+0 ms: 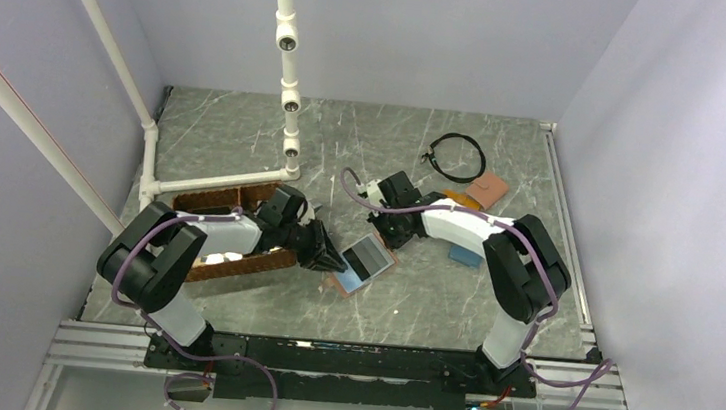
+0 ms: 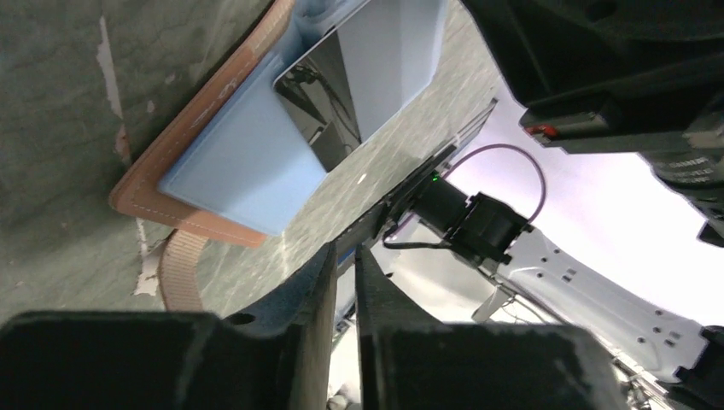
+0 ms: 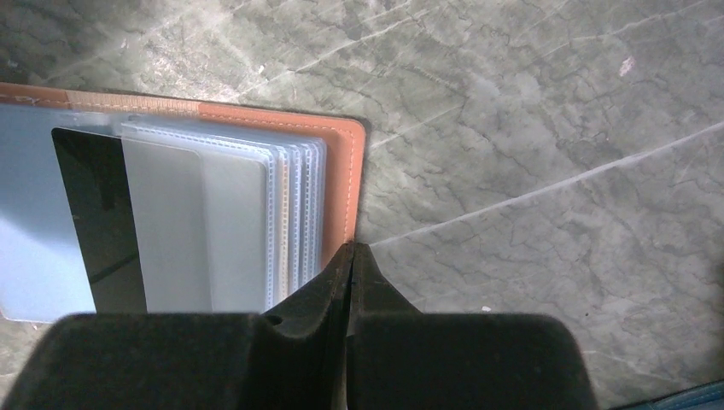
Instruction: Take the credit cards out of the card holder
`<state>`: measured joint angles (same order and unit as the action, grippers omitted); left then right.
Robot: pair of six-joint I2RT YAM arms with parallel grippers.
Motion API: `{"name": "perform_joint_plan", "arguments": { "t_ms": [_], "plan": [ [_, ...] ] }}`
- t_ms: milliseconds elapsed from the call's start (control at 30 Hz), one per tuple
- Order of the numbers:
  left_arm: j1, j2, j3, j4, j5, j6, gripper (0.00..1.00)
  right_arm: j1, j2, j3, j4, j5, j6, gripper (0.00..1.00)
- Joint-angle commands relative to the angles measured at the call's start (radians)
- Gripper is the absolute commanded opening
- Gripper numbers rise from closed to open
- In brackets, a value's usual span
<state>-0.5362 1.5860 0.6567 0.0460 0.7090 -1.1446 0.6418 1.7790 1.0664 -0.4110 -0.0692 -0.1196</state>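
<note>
Shows salmon card holder lying open flat mid-tabletop, w/ grey credit card tucked partly in lt-blue pocket. Places L jaws barely parted, holding nothing, beside holder's L edge; R jaws shut, empty, at opp. edge.

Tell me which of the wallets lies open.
The card holder in the middle: spread flat, light-blue pockets up, a card showing. The wallet at the back right lies folded shut.
</note>
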Motion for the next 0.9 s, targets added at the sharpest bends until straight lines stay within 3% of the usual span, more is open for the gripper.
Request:
{"name": "perform_joint_plan", "arguments": {
  "t_ms": [0,33,267,467,667,867],
  "plan": [
    [0.001,-0.016,0.012,0.093,-0.027,-0.075,0.27,-0.027,0.03,-0.026,-0.038,0.026,-0.021,0.0],
    [-0.001,-0.017,0.021,0.08,-0.046,-0.084,0.33,-0.028,0.025,-0.023,-0.044,0.018,-0.02,0.0],
    [-0.022,-0.02,0.063,-0.022,-0.157,-0.126,0.5,-0.056,-0.02,0.004,-0.072,-0.042,-0.016,0.0],
    [-0.031,0.02,0.049,0.043,-0.167,-0.172,0.51,-0.096,-0.055,0.041,-0.11,-0.143,-0.028,0.03],
    [-0.034,0.055,0.055,0.106,-0.158,-0.177,0.54,-0.146,-0.076,0.049,-0.146,-0.366,-0.05,0.27],
    [-0.036,0.107,0.071,0.142,-0.149,-0.158,0.55,-0.222,-0.054,0.066,-0.163,-0.518,-0.034,0.34]
  ]
}}
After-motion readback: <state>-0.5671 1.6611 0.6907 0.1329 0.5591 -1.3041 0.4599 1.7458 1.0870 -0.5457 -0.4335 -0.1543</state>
